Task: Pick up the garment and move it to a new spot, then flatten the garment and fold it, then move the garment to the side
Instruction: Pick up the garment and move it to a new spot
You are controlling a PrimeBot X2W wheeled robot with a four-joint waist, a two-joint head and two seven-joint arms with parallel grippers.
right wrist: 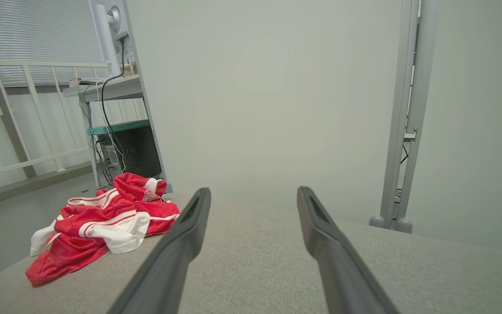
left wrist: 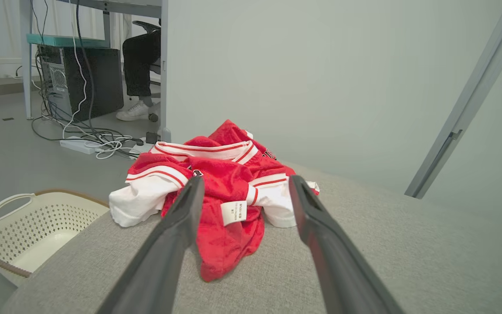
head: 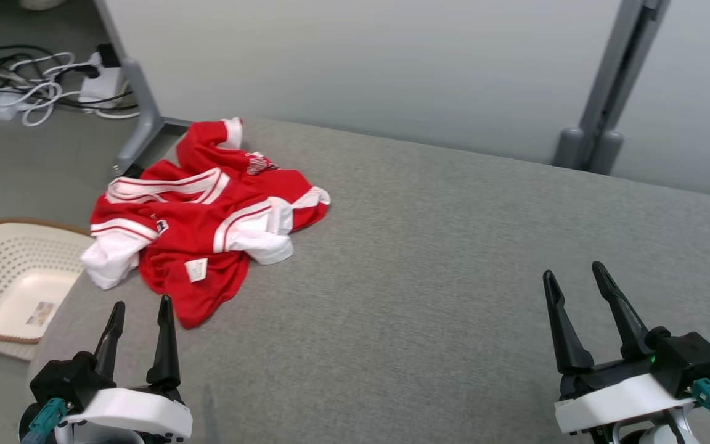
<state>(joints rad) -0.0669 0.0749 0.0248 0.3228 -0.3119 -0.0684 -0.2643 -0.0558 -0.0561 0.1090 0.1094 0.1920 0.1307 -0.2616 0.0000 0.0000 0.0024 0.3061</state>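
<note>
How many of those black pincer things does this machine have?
2. The left tool sits lower left, just short of the red garment; the right tool sits lower right over the grey cushion. Both are open.

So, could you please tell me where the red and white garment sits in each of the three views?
Head view: the garment lies upper left, at the left end of the grey surface.
Left wrist view: the garment is central, slightly below mid-height.
Right wrist view: the garment is lower left.
Shared landmark: the partition's grey post stands to the right of the garment in every view.
</note>
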